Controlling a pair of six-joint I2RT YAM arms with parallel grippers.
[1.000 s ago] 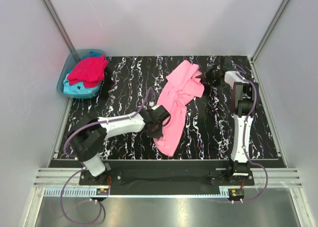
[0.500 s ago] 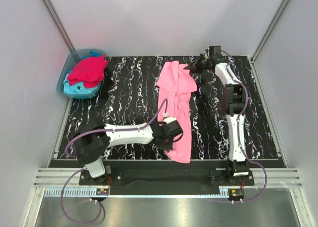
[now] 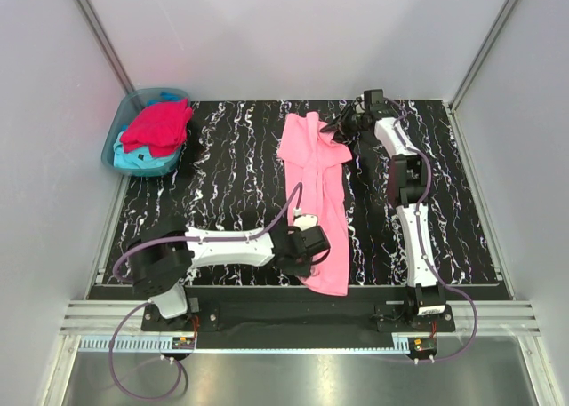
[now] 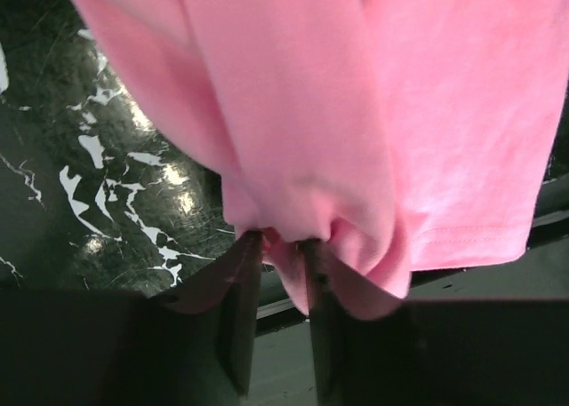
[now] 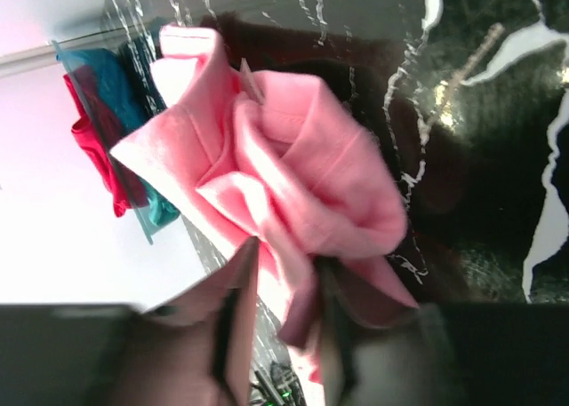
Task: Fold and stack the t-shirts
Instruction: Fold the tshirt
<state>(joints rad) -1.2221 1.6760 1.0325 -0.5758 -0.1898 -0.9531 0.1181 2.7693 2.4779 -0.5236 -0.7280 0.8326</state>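
Observation:
The light pink t-shirt (image 3: 316,184) lies stretched in a long strip from the far middle of the black marbled table to its near edge. My left gripper (image 3: 313,250) is at the shirt's near end. In the left wrist view its jaws (image 4: 283,242) stand slightly apart with a bunch of pink cloth (image 4: 356,113) between the tips. My right gripper (image 3: 342,126) is at the far end. Its jaws (image 5: 284,264) are parted, and a fold of the pink shirt (image 5: 302,166) hangs loose between them. A crimson t-shirt (image 3: 158,126) lies on a turquoise one (image 3: 142,160).
The two other shirts sit in a translucent blue-green tub (image 3: 116,135) at the table's far left corner. Grey walls close in the table on the left, right and far sides. The table's near edge (image 3: 302,286) runs just below the left gripper.
The arms have pulled the pink shirt out straight: the left gripper went toward the near edge, the right one to the far side and leftward. Both pairs of jaws have parted.

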